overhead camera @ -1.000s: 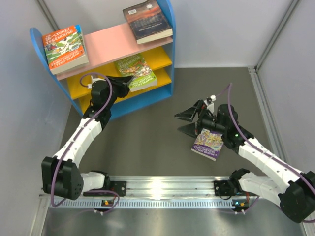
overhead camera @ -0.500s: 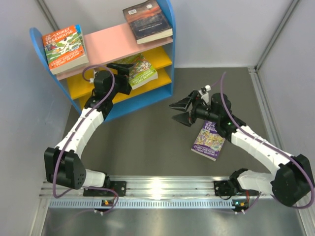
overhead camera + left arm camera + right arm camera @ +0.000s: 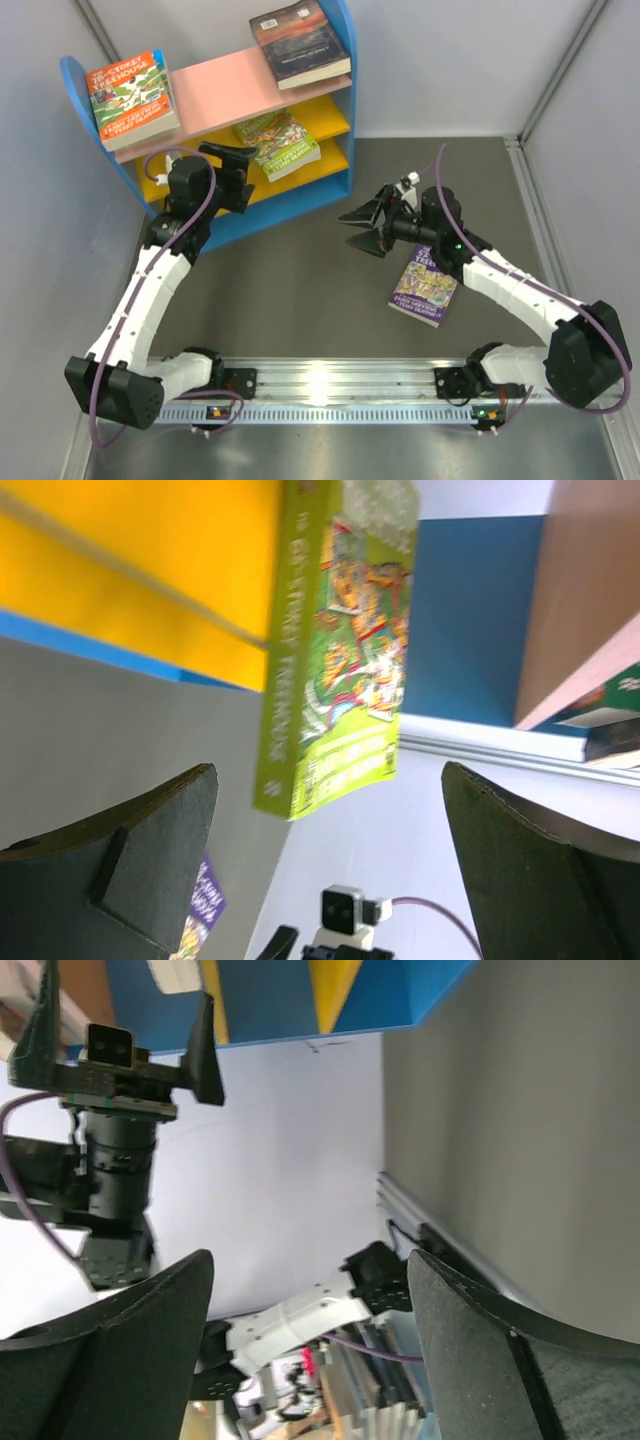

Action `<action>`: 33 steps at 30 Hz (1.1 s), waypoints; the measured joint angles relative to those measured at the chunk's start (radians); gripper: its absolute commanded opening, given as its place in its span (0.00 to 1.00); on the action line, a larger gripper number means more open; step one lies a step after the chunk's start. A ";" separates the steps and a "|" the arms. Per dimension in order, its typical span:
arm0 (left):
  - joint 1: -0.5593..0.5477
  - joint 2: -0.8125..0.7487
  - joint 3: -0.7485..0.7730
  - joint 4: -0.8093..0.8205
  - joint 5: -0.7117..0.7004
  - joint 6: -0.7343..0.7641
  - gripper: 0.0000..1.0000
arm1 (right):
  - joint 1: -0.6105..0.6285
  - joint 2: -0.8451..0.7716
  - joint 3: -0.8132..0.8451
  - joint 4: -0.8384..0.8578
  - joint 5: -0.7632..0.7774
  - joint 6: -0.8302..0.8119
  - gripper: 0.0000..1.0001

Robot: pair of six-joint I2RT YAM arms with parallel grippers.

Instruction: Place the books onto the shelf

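Observation:
The shelf (image 3: 335, 110) has blue sides, a pink top board and yellow lower boards. A green book (image 3: 278, 145) lies on the upper yellow board; the left wrist view shows this green book (image 3: 340, 650) resting there, apart from my fingers. An orange and green book (image 3: 132, 98) and a dark book (image 3: 300, 42) lie on the pink top. A purple book (image 3: 424, 285) lies on the table. My left gripper (image 3: 245, 178) is open and empty just left of the green book. Open and empty as well, my right gripper (image 3: 352, 230) hovers up and left of the purple book.
Grey walls close in the table on the left, back and right. A metal rail (image 3: 330, 385) with both arm bases runs along the near edge. In the right wrist view my right gripper (image 3: 310, 1350) points toward the left arm (image 3: 115, 1110) and the shelf's blue panel (image 3: 270, 1000).
My left gripper has let go of the green book, opened wide and drawn back left from the shelf. My right gripper has shifted left, away from the purple book.

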 measured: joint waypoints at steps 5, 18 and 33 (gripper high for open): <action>-0.001 -0.043 0.000 -0.106 0.012 0.037 0.99 | -0.008 -0.034 0.033 -0.192 0.054 -0.148 0.91; -0.416 -0.179 -0.134 -0.288 -0.041 0.145 0.99 | -0.248 -0.193 0.232 -0.925 0.536 -0.582 0.95; -0.642 0.628 0.120 -0.151 0.102 0.336 0.99 | -0.470 -0.072 -0.082 -1.076 0.578 -0.669 0.97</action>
